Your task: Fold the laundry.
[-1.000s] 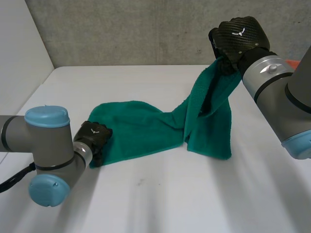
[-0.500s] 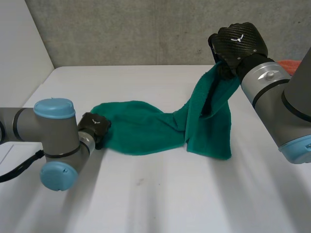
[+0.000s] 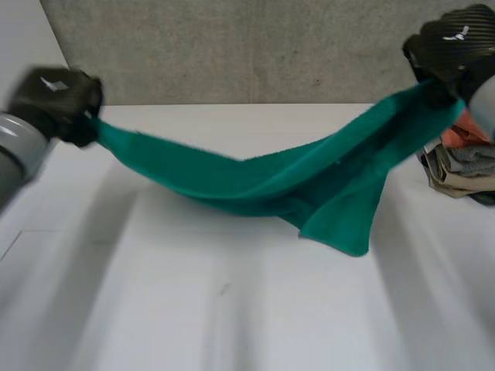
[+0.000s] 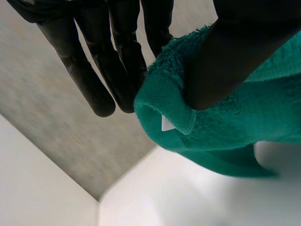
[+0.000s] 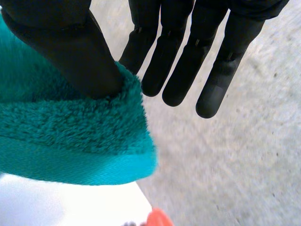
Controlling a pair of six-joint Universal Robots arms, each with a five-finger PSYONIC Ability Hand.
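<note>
- Grey concrete wall (image 3: 232, 46) stands behind a white desk (image 3: 232, 325).
- At the left, the left robot hand (image 3: 56, 97) is raised above the desk and pinches one end of the green towel (image 3: 255, 182). Its wrist view shows the thumb pressing a hemmed corner with a white tag (image 4: 167, 123) against straight fingers (image 4: 117, 70).
- Between the two hands the towel hangs with its long axis running left to right and sags in the middle. A loose flap dangles nearer the right end; I cannot tell whether its tip touches the desk.
- At the right, the right robot hand (image 3: 452, 50) grips the other end, thumb clamped over the edge against its fingers (image 5: 188, 61).
- Just beside it, a heap of clothes (image 3: 456, 162) lies on the desk.
- Each hand is on its own end, so the next move likely turns on that left-right axis: laying the towel flat or bringing the ends together.
</note>
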